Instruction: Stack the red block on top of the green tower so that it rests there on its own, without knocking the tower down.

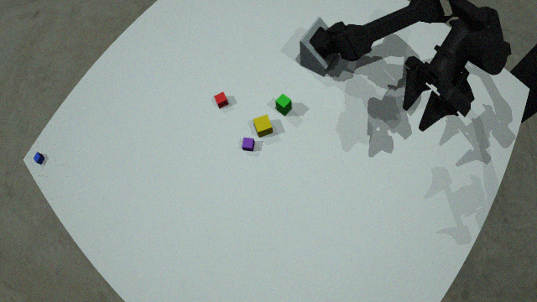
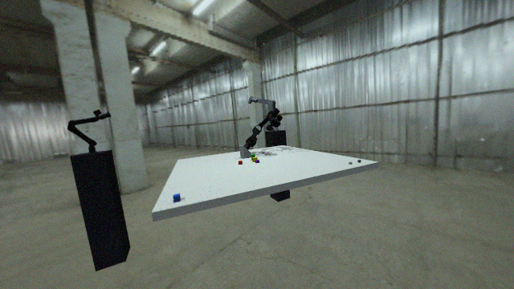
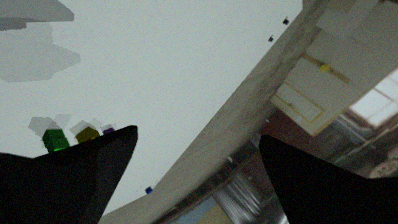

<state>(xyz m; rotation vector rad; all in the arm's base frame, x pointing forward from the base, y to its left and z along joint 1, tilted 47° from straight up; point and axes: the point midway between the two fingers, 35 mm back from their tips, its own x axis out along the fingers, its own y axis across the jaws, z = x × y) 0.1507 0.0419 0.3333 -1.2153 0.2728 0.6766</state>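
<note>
table: white, matt, smooth
red block: matt, flat colour
green tower: matt, smooth faces
gripper: black, matt, hard-looking
floor: grey, rough, concrete-like

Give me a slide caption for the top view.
Open gripper far right of the red block, green tower, yellow block and purple block.

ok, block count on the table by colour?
red block: 1
green tower: 1
yellow block: 1
purple block: 1
blue block: 1
Total: 5. From above the green tower shows only one top face, so its block count can't be told. The claw is open and holds nothing.
</note>
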